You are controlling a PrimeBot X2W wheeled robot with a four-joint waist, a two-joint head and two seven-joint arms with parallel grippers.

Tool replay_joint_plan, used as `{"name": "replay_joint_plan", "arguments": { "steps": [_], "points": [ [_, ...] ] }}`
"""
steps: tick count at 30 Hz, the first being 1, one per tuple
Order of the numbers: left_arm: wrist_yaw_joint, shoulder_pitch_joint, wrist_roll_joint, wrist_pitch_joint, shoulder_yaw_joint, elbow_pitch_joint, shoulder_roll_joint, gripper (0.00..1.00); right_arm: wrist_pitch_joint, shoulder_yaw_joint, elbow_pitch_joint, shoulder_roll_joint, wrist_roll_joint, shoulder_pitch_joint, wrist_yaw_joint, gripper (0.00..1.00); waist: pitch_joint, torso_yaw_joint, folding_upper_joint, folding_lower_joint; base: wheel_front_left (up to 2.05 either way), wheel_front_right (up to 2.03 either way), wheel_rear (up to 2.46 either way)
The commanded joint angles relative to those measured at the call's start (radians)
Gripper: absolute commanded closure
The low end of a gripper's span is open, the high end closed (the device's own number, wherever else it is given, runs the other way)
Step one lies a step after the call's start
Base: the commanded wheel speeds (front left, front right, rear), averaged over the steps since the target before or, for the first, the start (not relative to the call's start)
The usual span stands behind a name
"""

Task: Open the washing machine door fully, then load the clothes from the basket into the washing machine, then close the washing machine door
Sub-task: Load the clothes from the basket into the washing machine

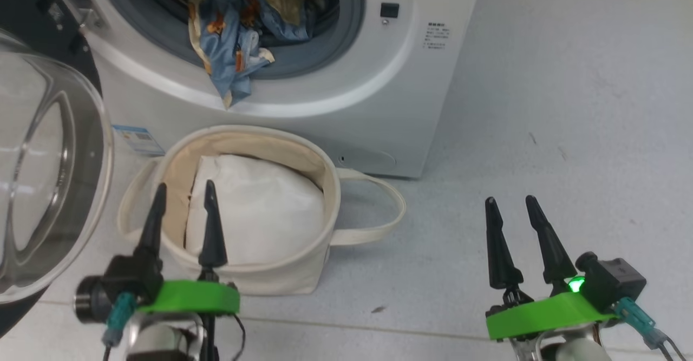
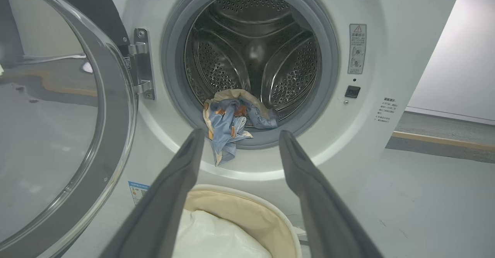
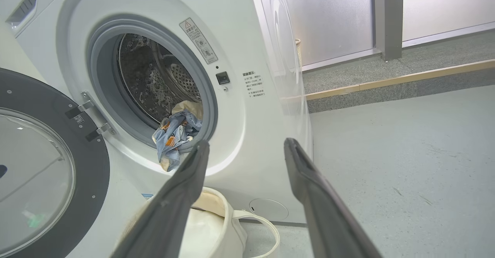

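The washing machine (image 1: 411, 90) stands with its door (image 1: 48, 182) swung wide open on the left. The clothes (image 1: 238, 36), blue and cream with orange prints, lie in the drum mouth and one end hangs out over the grey seal (image 2: 228, 122) (image 3: 174, 138). The cream basket (image 1: 319, 188) sits on the floor in front of the washer. My left gripper (image 1: 184, 193) hovers open over the basket's near rim, holding nothing. Out to the right of the basket, my right gripper (image 1: 509, 201) stands open and empty above the floor.
A plain white cloth bundle (image 1: 260, 215) fills the basket. One loop handle (image 1: 379, 209) sticks out to the right. A blue label sticker (image 1: 138, 140) sits low on the washer front. Grey floor (image 1: 568, 133) spreads right of the machine; a raised step (image 3: 386, 84) runs beyond it.
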State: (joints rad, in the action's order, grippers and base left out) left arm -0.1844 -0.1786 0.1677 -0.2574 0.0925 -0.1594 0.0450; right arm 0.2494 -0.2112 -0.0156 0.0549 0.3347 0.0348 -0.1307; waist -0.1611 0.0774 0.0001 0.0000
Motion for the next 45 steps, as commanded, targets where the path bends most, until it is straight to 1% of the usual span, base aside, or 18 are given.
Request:
{"name": "replay_joint_plan", "arguments": {
  "steps": [1, 7, 11, 12, 13, 14, 17, 19, 23, 27, 34, 37, 40, 41, 45],
  "points": [
    [0.008, -0.078, -0.017, -0.004, -0.049, 0.004, 0.005, 0.0, 0.012, -0.025, 0.041, -0.005, -0.008, 0.034, 0.0, 0.0, -0.042, -0.018, -0.0001, 0.0, 0.0, 0.0, 0.0],
    [0.044, -0.246, -0.051, -0.004, -0.081, -0.136, 0.013, 0.0, 0.012, -0.024, 0.057, -0.005, -0.021, 0.075, 0.0, 0.0, -0.151, -0.05, -0.0001, 0.0, 0.0, 0.0, 0.0],
    [0.049, -0.406, -0.055, -0.004, -0.112, -0.253, 0.019, 0.0, 0.012, -0.026, 0.067, -0.005, -0.03, 0.108, 0.0, 0.0, -0.235, -0.065, -0.0001, 0.0, 0.0, 0.0, 0.0],
    [0.049, -0.406, -0.055, -0.004, -0.112, -0.253, 0.019, 0.0, 0.012, -0.026, 0.067, -0.005, -0.03, 0.108, 0.0, 0.0, -0.235, -0.065, -0.0001, 0.0, 0.0, 0.0, 0.0],
    [0.05, -0.45, -0.052, -0.004, -0.122, -0.288, 0.02, 0.0, 0.012, -0.029, 0.068, -0.005, -0.033, 0.116, 0.0, 0.0, -0.255, -0.069, -0.0001, 0.0, 0.0, 0.0, 0.0],
    [0.049, -0.535, -0.059, -0.004, -0.13, -0.376, 0.034, 0.0, 0.012, -0.042, 0.069, -0.005, -0.038, 0.132, 0.0, 0.0, -0.29, -0.082, -0.0001, 0.0, 0.0, 0.0, 0.0],
    [0.048, -0.666, -0.057, -0.004, -0.148, -0.489, 0.055, 0.0, 0.012, -0.047, 0.071, -0.005, -0.038, 0.153, 0.0, 0.0, -0.341, -0.106, -0.0001, 0.0, 0.0, 0.0, 0.0],
    [0.043, -0.744, -0.036, -0.004, -0.177, -0.567, 0.068, 0.0, 0.012, -0.045, 0.072, -0.005, -0.035, 0.165, 0.0, 0.0, -0.373, -0.123, -0.0001, 0.0, 0.0, 0.0, 0.0],
    [0.026, -0.874, -0.051, -0.004, -0.187, -0.717, 0.124, 0.0, 0.012, -0.055, 0.075, -0.005, -0.024, 0.185, 0.0, 0.0, -0.428, -0.159, -0.0001, 0.0, 0.0, 0.0, 0.0],
    [-0.003, -0.991, -0.064, -0.004, -0.186, -0.839, 0.166, 0.0, 0.012, -0.064, 0.071, -0.005, -0.027, 0.198, 0.0, 0.0, -0.476, -0.184, -0.0001, 0.0, 0.0, 0.0, 0.0],
    [-0.034, -1.117, -0.088, -0.004, -0.164, -0.973, 0.206, 0.0, 0.012, -0.073, 0.074, -0.005, -0.012, 0.216, 0.0, 0.0, -0.505, -0.218, -0.0001, 0.0, 0.0, 0.0, 0.0],
    [-0.066, -1.157, -0.103, -0.004, -0.153, -1.019, 0.227, 0.0, 0.012, -0.077, 0.078, -0.005, -0.006, 0.223, 0.0, 0.0, -0.516, -0.23, -0.0001, 0.0, 0.0, 0.0, 0.0],
    [-0.122, -1.188, -0.119, -0.004, -0.144, -1.058, 0.249, 0.0, 0.012, -0.077, 0.08, -0.005, -0.001, 0.227, 0.0, 0.0, -0.523, -0.239, -0.0001, 0.0, 0.0, 0.0, 0.0],
    [-0.131, -1.197, -0.124, -0.003, -0.139, -1.068, 0.253, 0.0, 0.012, -0.077, 0.08, -0.005, 0.002, 0.227, 0.0, 0.0, -0.526, -0.242, -0.0001, 0.0, 0.0, 0.0, 0.0],
    [-0.12, -1.228, -0.123, -0.002, -0.127, -1.091, 0.25, 0.0, 0.012, -0.083, 0.08, -0.005, 0.007, 0.23, 0.0, 0.0, -0.537, -0.246, -0.0001, 0.0, 0.0, 0.0, 0.0]
  ]
}}
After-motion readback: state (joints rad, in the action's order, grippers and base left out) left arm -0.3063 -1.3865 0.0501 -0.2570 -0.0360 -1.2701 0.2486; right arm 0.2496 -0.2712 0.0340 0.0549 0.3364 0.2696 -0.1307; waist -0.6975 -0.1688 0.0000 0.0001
